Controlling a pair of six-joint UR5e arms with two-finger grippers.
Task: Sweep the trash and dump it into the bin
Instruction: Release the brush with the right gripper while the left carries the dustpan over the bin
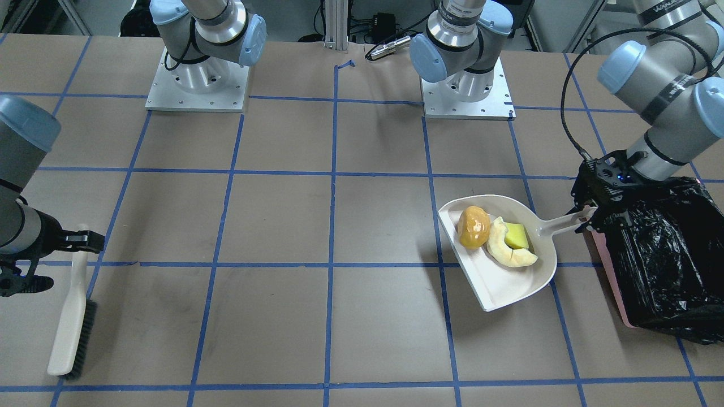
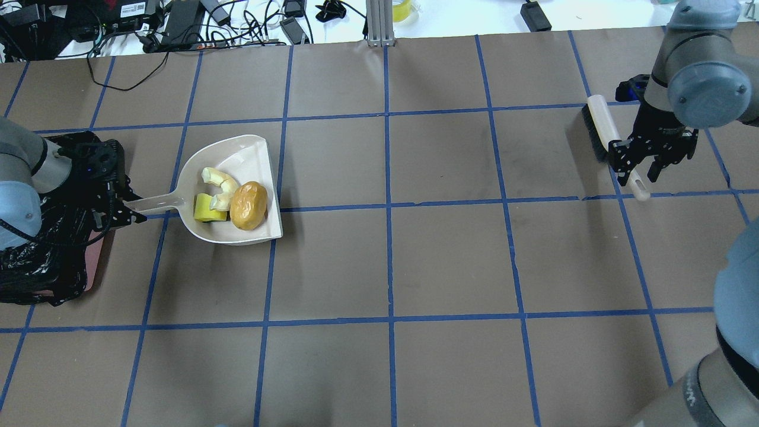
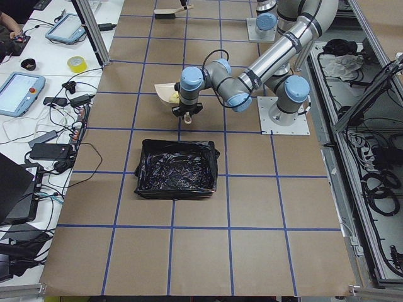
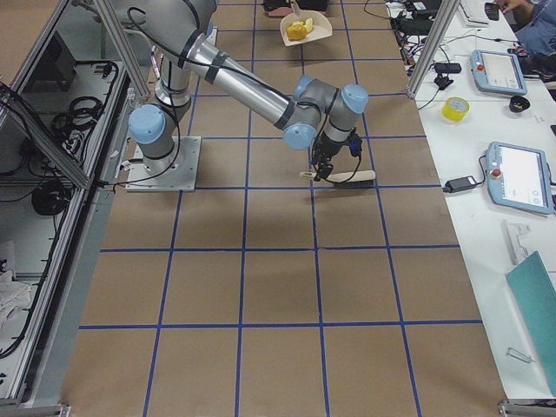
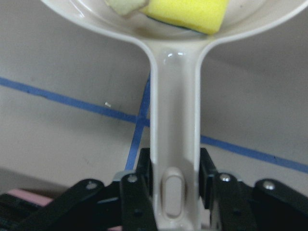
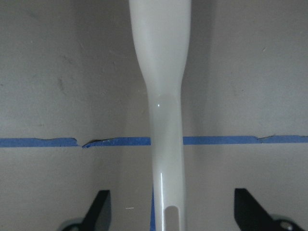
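A beige dustpan (image 1: 498,282) (image 2: 237,155) holds all the trash: an orange-yellow lump (image 1: 474,227) (image 2: 248,205), a curved tan-and-white bread piece (image 1: 503,251) (image 2: 217,179) and a yellow-green wedge (image 1: 516,236) (image 2: 204,209). My left gripper (image 1: 588,217) (image 2: 127,209) (image 5: 174,185) is shut on the dustpan's handle (image 5: 174,120) and holds it about level beside the bin (image 1: 662,254) (image 2: 35,261) (image 3: 176,168). My right gripper (image 2: 643,172) (image 6: 168,211) is open, its fingers apart on either side of the handle of a beige brush (image 1: 70,316) (image 2: 602,127) (image 6: 166,120) that lies on the table.
The two arm bases (image 1: 198,79) (image 1: 466,85) stand at the robot's side of the table. Cables and power bricks (image 2: 178,24) lie past the far edge. Blue tape lines grid the brown tabletop (image 2: 385,255).
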